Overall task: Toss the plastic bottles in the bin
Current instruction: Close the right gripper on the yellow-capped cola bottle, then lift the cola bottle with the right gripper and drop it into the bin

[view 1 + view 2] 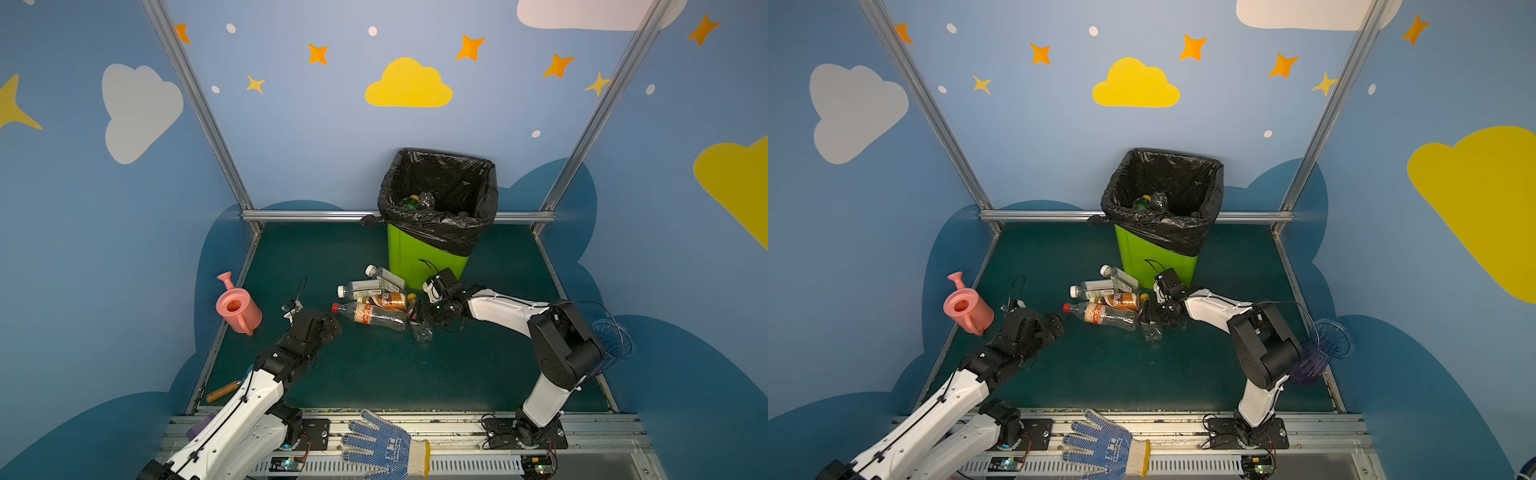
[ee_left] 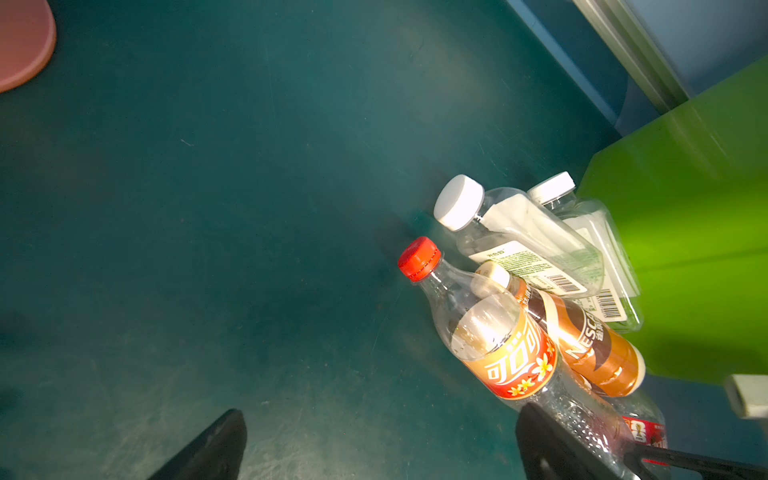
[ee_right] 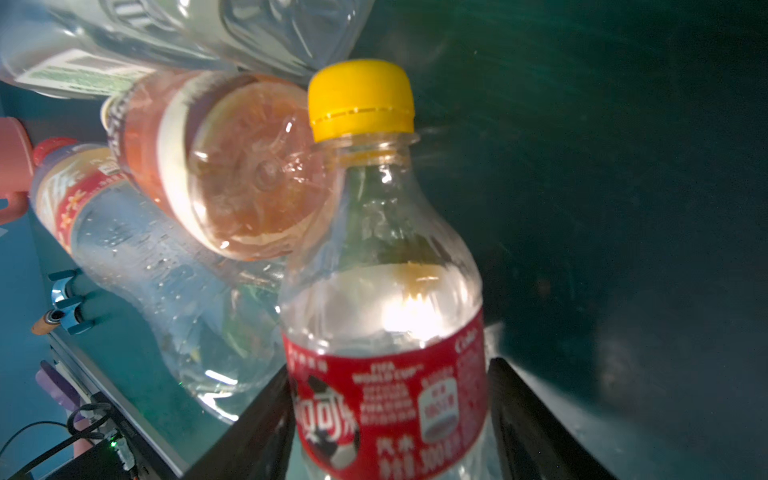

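Several plastic bottles (image 1: 376,301) lie heaped on the bench (image 1: 374,374) against the foot of the bin (image 1: 415,257), which stands at the middle of the far edge; a few more show inside its black bag. Your right hand (image 3: 390,370) straddles the red label of the yellow-capped bottle (image 3: 386,291), a finger close on each side. Whether they bite yet, you cannot tell from the right wrist view. Your left hand (image 2: 380,409) is spread wide and empty, just short of the red-capped bottle (image 1: 374,314) on the side toward the pink watering can (image 1: 237,307). Risks, as judged:

- The clear wall looks thin, so a hard squeeze could buckle it and squirt the bottle out, while a soft one on the slick label may let it slide.
- The brown coffee bottle (image 3: 249,166) presses its base against this bottle's neck. Lifting straight out will likely roll it, and the red-capped one beside it, across the bench.
- The bin is tall and the bag droops over the rim. A low carry would knock the bottle on the rim or snag the bag.
- Your left hand sits close to the heap, so a move in now risks crossing the right arm.
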You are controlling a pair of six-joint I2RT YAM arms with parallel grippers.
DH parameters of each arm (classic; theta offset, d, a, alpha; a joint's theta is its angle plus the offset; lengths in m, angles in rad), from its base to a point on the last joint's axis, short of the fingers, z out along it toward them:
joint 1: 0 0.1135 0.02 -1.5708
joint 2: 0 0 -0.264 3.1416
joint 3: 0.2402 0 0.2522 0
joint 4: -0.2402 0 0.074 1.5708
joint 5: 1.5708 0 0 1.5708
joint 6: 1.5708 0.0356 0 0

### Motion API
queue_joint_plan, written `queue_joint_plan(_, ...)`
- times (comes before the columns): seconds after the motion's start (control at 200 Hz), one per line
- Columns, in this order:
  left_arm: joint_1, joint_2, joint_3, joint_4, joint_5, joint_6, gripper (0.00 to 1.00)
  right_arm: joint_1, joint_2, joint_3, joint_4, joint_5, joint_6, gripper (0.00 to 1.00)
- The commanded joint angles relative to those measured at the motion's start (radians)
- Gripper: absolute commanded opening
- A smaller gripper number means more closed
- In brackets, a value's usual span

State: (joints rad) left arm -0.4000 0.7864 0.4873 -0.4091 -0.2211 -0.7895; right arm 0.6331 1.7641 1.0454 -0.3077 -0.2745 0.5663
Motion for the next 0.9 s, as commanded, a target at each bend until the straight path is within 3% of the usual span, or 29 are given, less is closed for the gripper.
queue_joint_plan(0.0, 0.003, -0.015, -0.013, -0.027, -0.027, 0.010, 1.00, 0.006, 0.019, 0.012, -0.045, -0.018, -0.018, 0.65)
queue_joint_plan(0.095, 0.006, -0.020, -0.012, -0.029, -0.027, 0.012, 1.00, 0.007, 0.002, -0.001, -0.037, -0.016, -0.017, 0.55)
queue_joint_plan(0.31, 0.010, -0.016, -0.013, -0.027, -0.027, 0.009, 1.00, 0.004, -0.119, -0.011, -0.056, 0.007, -0.037, 0.45)
queue_joint_plan(0.566, 0.019, -0.012, -0.026, -0.012, -0.031, -0.003, 1.00, -0.016, -0.496, 0.021, -0.146, 0.078, -0.126, 0.44)
queue_joint_plan(0.736, 0.036, -0.005, -0.016, -0.003, -0.045, 0.013, 1.00, -0.006, -0.779, 0.291, -0.257, 0.191, -0.286, 0.40)
queue_joint_plan(0.896, 0.062, 0.022, 0.016, 0.025, -0.038, 0.030, 1.00, 0.001, -0.827, 0.717, -0.287, 0.276, -0.503, 0.43)
